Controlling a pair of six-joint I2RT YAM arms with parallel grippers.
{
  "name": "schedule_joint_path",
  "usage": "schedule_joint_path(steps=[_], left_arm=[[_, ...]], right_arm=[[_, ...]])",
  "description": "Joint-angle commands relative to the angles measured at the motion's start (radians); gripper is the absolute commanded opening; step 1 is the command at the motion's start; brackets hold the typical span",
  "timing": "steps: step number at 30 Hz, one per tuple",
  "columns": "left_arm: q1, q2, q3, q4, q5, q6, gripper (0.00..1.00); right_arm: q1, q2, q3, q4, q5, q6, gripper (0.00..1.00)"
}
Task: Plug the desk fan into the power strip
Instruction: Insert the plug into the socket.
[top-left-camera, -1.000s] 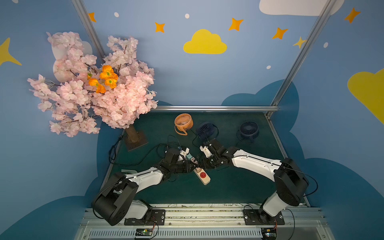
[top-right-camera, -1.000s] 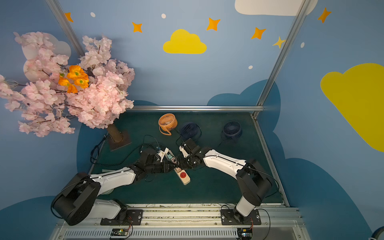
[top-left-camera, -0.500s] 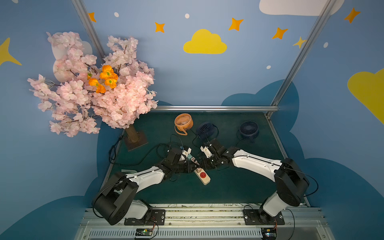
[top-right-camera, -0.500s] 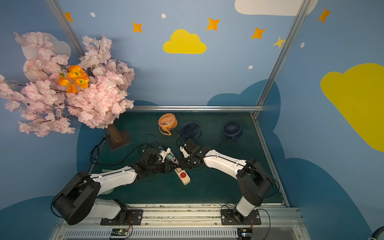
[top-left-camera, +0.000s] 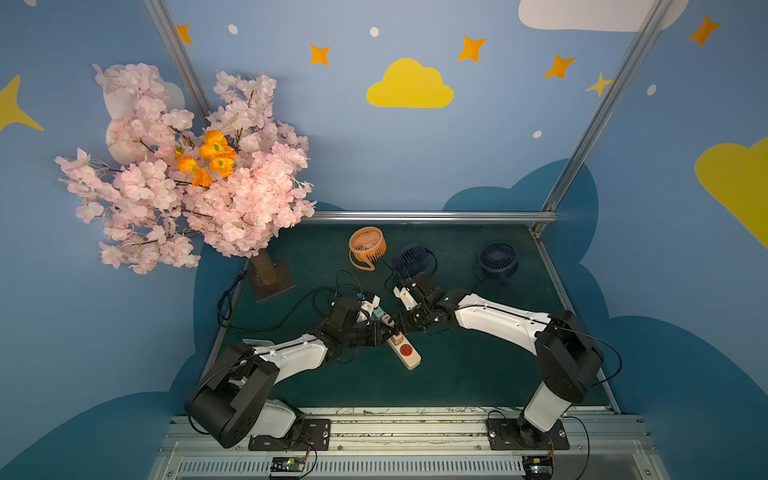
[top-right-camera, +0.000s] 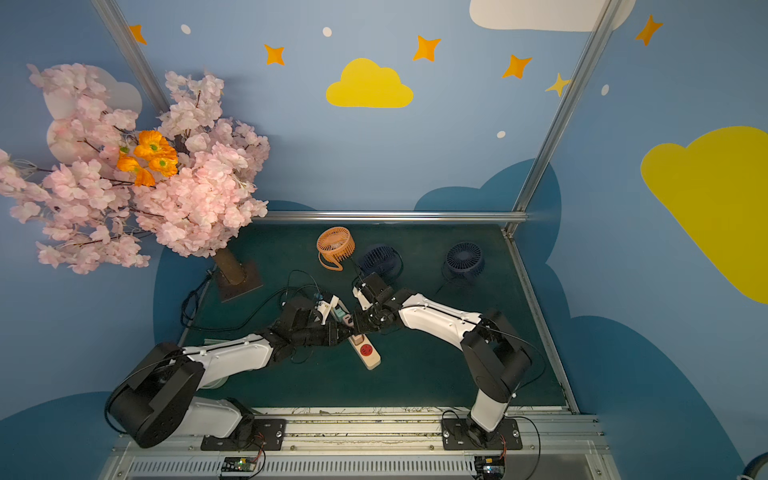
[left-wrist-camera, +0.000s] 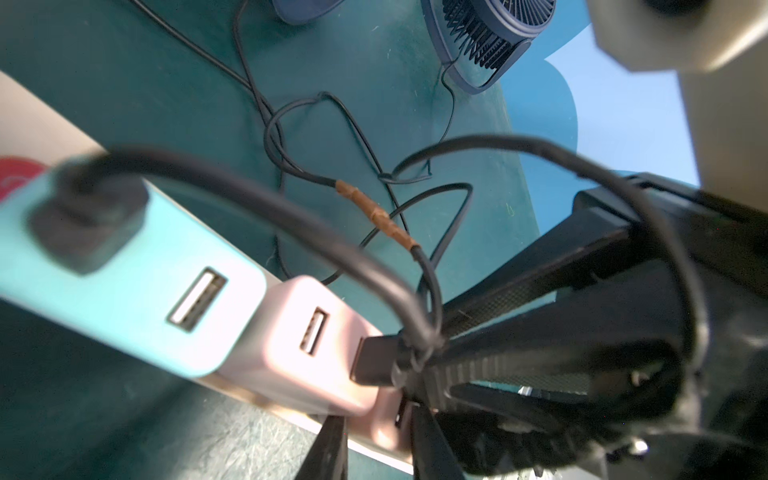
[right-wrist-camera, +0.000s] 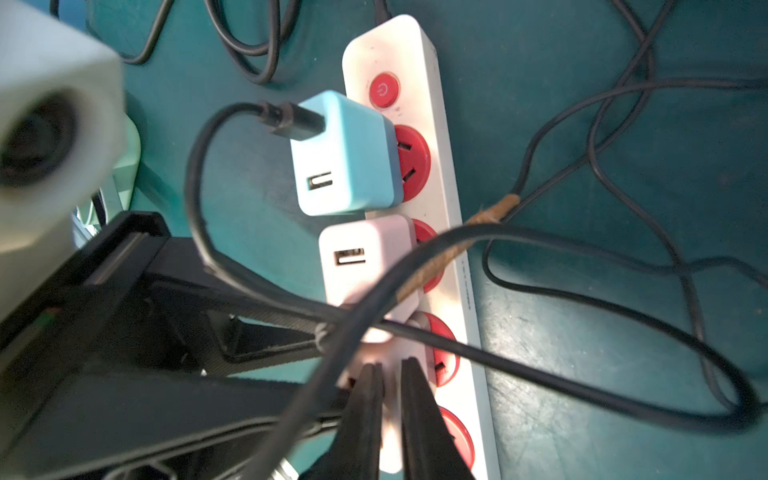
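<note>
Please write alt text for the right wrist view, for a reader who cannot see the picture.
A long cream power strip with round red sockets lies on green felt, holding a light blue USB charger cube with a black cable plugged in and, next to it, a pale pink charger cube. The right gripper, nearly closed, is over a third pale adapter beside them, with black cables looping across.

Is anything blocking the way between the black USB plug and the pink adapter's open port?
Nothing visible. The black USB plug sits right beside the pink adapter, whose open port is uncovered. Loose black cords drape across that adapter's body but miss the port.
</note>
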Motion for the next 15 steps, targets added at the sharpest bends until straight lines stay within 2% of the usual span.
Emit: schedule_joint_path(steps=[1, 6, 10, 15], left_arm=[[-0.039, 0.179, -0.109, -0.263, -0.09, 0.017, 0.26], [-0.036, 0.15, -0.113, -0.259, -0.082, 0.025, 0.26], [-0.039, 0.123, -0.069, -0.279, -0.065, 0.043, 0.27], [-0.042, 0.018, -0.026, -0.316, -0.093, 0.034, 0.3]], right_arm=[[0.064, 0.167, -0.093, -0.127, 0.054, -0.008, 0.15], [0.066, 0.124, -0.094, -0.122, 0.06, -0.019, 0.15], [0.063, 0.049, -0.087, -0.12, 0.065, -0.029, 0.19], [0.052, -0.095, -0.09, -0.139, 0.103, -0.02, 0.34]])
